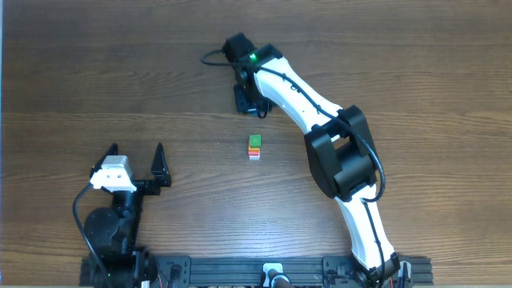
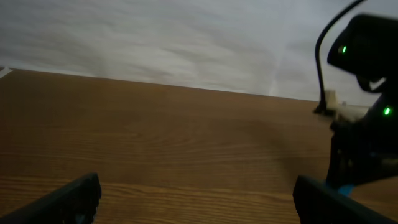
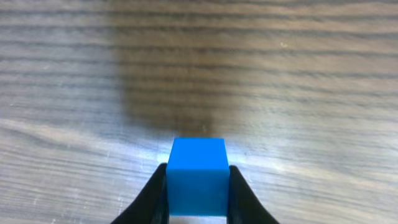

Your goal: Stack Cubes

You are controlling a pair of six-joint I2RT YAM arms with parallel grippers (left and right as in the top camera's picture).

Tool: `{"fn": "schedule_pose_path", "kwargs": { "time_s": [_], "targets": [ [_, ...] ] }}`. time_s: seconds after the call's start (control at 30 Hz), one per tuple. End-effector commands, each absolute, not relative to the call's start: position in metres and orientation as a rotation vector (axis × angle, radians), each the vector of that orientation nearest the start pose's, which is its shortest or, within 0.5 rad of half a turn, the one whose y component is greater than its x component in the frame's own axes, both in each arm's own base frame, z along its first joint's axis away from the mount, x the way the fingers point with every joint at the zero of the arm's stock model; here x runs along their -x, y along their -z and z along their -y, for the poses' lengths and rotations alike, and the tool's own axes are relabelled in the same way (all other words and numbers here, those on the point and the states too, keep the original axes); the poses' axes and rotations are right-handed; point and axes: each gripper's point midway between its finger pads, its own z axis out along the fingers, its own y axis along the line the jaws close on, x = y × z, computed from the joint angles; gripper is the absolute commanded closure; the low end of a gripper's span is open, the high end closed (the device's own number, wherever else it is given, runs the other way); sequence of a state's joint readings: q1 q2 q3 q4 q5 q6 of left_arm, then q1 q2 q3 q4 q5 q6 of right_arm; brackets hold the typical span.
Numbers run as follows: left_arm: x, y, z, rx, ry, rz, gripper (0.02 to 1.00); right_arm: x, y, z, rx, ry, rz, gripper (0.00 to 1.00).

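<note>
A small stack of cubes stands mid-table, green on top, orange under it and white at the bottom. A blue cube sits between the fingers of my right gripper, which is shut on it just above the wood. From above, the right gripper is beyond the stack, further from the arm bases. My left gripper rests near the left base, open with nothing between its fingers.
The wooden table is bare around the stack. The right arm runs diagonally from the bottom right to the upper middle. Its wrist shows at the side of the left wrist view.
</note>
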State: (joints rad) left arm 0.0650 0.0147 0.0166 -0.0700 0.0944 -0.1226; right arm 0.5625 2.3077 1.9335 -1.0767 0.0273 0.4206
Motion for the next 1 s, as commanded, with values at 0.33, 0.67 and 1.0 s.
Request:
{"fn": "schedule_pose_path", "kwargs": {
  "time_s": [0.33, 0.67, 1.0],
  "targets": [
    [-0.246, -0.159, 0.000, 0.067, 0.108, -1.638, 0.018, -0.400, -0.178, -0.249, 0.191, -0.069, -2.825, 0.991],
    [-0.246, -0.159, 0.000, 0.067, 0.108, -1.638, 0.018, -0.328, -0.182, -0.245, 0.096, -0.010, -2.881, 0.989],
    [-0.246, -0.159, 0.000, 0.067, 0.108, -1.638, 0.018, -0.294, -0.148, -0.256, 0.095, -0.010, -2.982, 0.989]
  ]
}}
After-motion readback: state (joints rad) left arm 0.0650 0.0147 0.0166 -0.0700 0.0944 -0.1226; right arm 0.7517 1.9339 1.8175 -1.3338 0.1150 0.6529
